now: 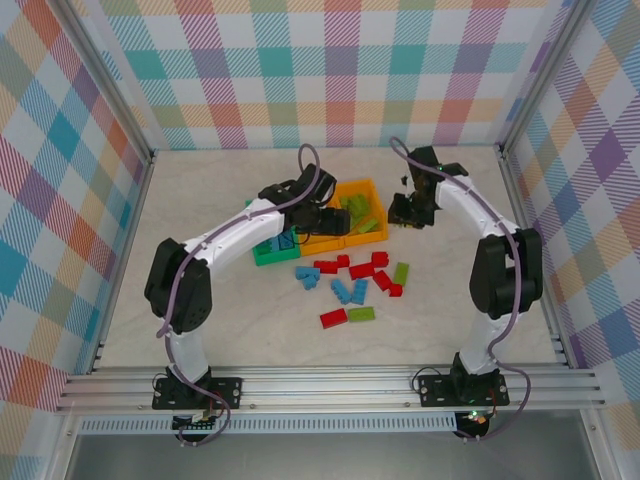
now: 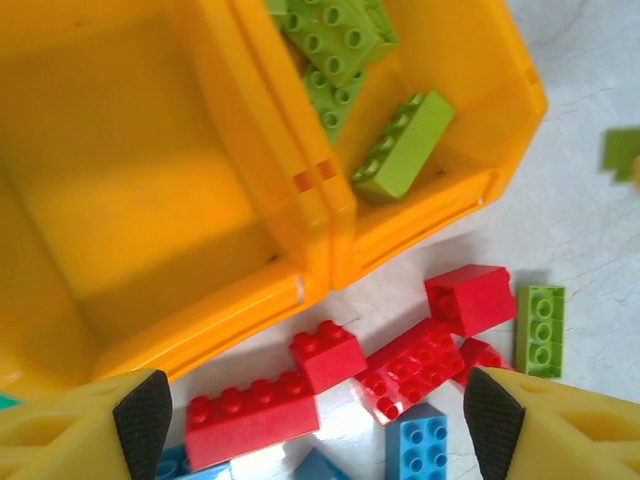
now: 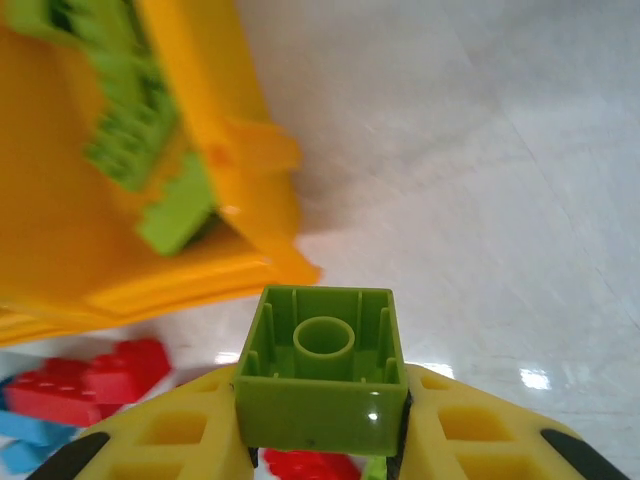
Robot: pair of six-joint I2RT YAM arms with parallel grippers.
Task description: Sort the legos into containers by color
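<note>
A pale, marble-like table [image 1: 250, 335] is glossy; plaid walls [image 1: 340, 70] in pastel colours stand on three sides of it; metal posts [image 1: 104, 80] rise at the far corners; a metal rail [image 1: 330, 388] runs along the near edge.

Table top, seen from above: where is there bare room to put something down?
Bare table left of the left arm, a strip between the bins and back wall, and near the front rail. Crowded mid-table around the loose legos.
</note>
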